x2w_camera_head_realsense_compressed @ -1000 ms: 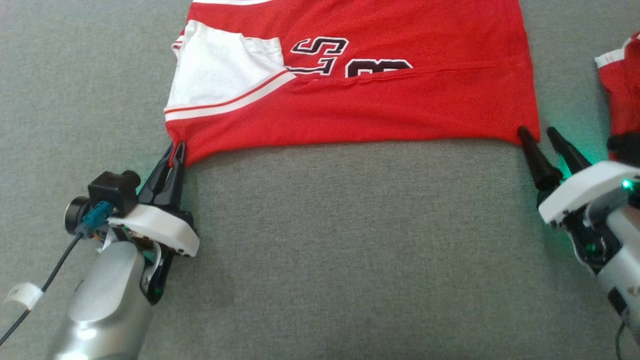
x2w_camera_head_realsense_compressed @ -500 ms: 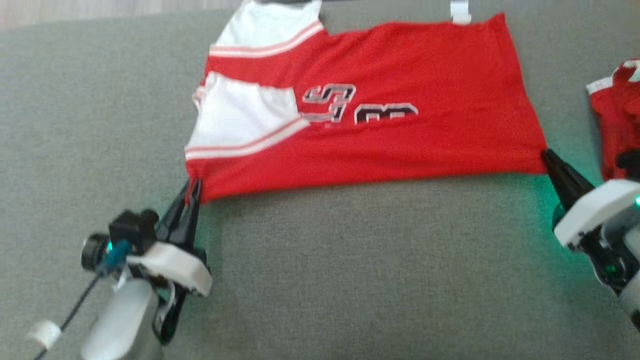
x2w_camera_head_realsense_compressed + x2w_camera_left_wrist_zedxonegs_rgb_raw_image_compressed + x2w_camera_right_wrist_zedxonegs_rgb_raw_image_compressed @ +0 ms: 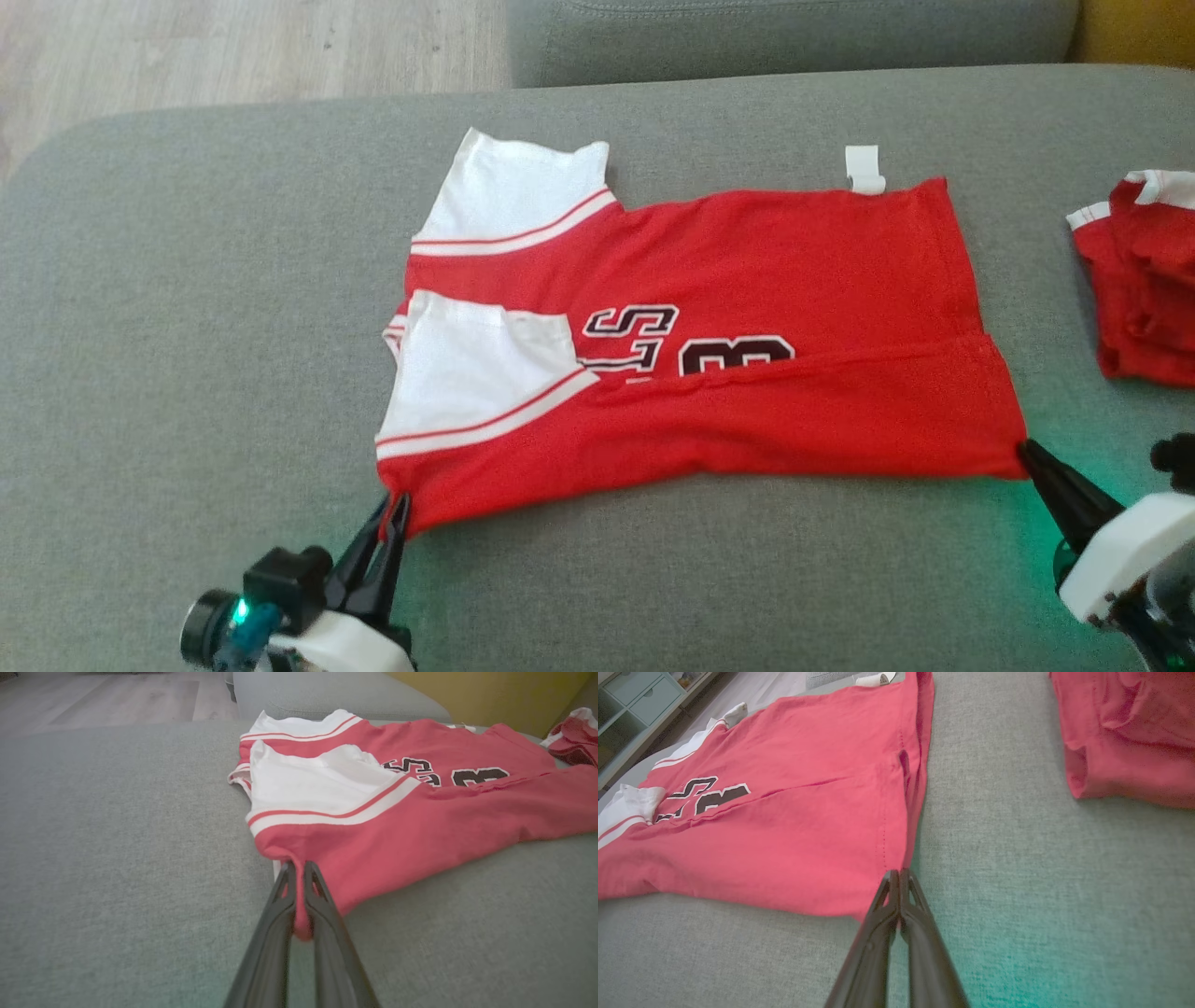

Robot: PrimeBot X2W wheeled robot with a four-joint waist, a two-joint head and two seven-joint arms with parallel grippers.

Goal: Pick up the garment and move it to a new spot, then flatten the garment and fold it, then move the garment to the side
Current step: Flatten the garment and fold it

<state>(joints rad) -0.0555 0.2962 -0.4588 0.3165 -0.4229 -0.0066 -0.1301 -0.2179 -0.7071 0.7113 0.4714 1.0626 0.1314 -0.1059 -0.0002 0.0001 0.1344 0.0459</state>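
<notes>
Red cloth with white sleeves, the garment [image 3: 747, 271] lies spread on the grey sofa seat [image 3: 187, 327], about in the middle between its left and right edges. The sleeves point to the left edge and the hem points to the right edge. The side of the garment nearest the robot is folded over the body, and the fold covers the lower part of the black figures. One white sleeve lies on top of the red body, and the other lies flat toward the far edge of the seat. A small white tag [image 3: 864, 168] sticks out from the far side of the garment.

The left tool [image 3: 397, 504] is closed on the near-left corner of the garment, and in the left wrist view red cloth shows between its two fingers. The right tool [image 3: 1027, 450] is closed at the near-right corner. It seems to pinch the hem there, but the cloth between the fingers is hard to see. A second red garment [image 3: 1144, 280] lies crumpled near the right edge of the seat, apart from the first.
</notes>
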